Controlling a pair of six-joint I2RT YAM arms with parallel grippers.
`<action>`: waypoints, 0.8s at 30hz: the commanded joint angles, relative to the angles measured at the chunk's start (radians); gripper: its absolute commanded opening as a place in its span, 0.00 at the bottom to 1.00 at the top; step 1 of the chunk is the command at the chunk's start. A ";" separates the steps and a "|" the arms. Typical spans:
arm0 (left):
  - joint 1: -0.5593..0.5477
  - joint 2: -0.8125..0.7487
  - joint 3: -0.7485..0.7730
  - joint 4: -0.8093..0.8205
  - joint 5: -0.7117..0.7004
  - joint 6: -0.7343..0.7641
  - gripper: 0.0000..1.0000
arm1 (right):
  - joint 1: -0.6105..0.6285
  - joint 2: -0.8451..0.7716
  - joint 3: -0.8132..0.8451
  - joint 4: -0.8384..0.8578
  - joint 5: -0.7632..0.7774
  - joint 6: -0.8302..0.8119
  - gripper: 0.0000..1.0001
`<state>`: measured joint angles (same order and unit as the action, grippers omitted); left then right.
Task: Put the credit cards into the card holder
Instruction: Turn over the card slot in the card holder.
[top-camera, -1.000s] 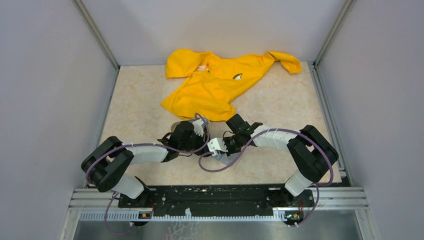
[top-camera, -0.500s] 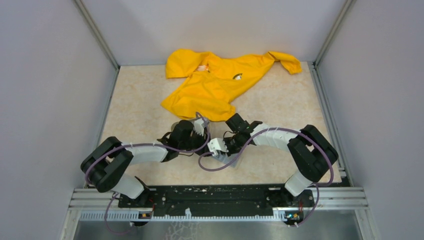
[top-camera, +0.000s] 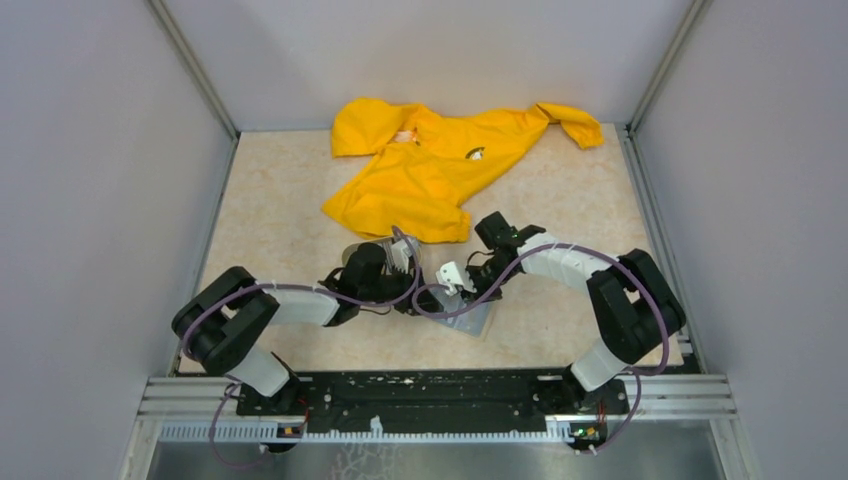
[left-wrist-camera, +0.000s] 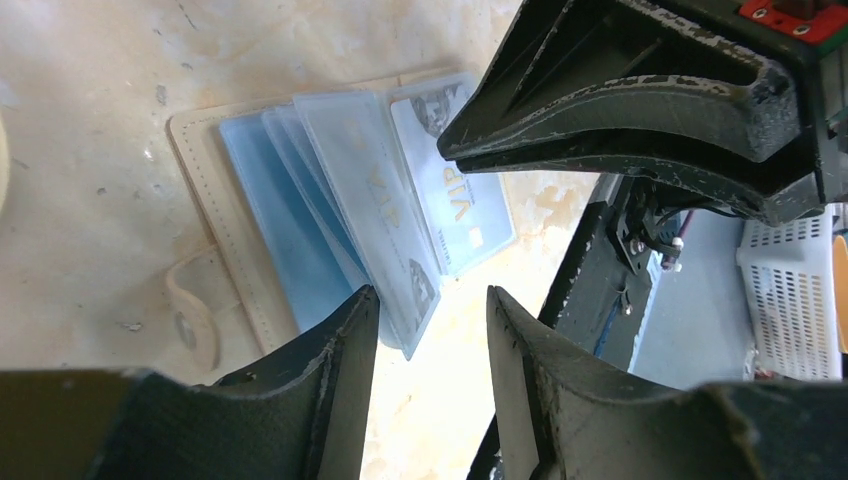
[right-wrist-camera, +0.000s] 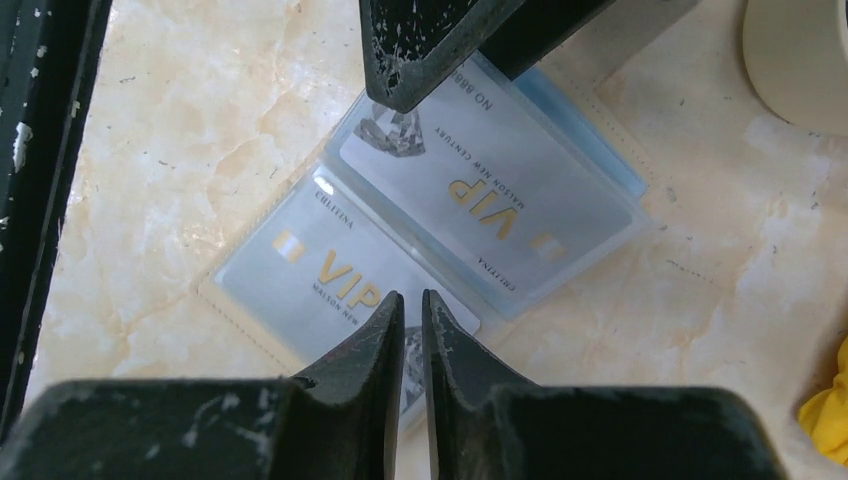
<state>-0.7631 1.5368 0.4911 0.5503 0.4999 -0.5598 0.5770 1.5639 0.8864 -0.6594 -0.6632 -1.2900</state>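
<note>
The card holder (left-wrist-camera: 200, 190) lies open on the table, its tan stitched rim around bluish clear pockets. Two pale credit cards with gold "VIP" lettering sit in its pockets (right-wrist-camera: 480, 190) (right-wrist-camera: 320, 270); one also shows in the left wrist view (left-wrist-camera: 455, 200). My left gripper (left-wrist-camera: 430, 305) is open just above the pockets' near edge, its left finger over a pocket corner, with nothing between the jaws. My right gripper (right-wrist-camera: 412, 305) hovers over the lower card, its jaws only a narrow slit apart and holding nothing. From above, both grippers (top-camera: 405, 295) (top-camera: 455, 298) meet over the holder (top-camera: 480, 320).
A yellow garment (top-camera: 440, 165) is spread over the far half of the table. A beige rimmed tray (right-wrist-camera: 800, 60) sits beside the holder, mostly under the left wrist from above. Grey walls enclose the table on three sides.
The right wrist has drawn back to the right, uncovering more of the holder, and its jaws have parted a little. The left jaws narrowed slightly.
</note>
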 joint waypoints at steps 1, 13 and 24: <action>0.001 0.036 -0.017 0.125 0.068 -0.057 0.50 | -0.002 -0.033 0.029 -0.004 -0.058 -0.018 0.13; 0.001 0.045 -0.040 0.167 0.043 -0.088 0.50 | -0.003 -0.036 -0.014 0.130 0.001 0.081 0.09; 0.001 -0.109 -0.071 -0.001 -0.134 -0.074 0.60 | -0.003 -0.022 -0.009 0.123 -0.004 0.081 0.09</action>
<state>-0.7631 1.4574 0.4347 0.5579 0.3897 -0.6338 0.5747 1.5639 0.8749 -0.5529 -0.6491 -1.2102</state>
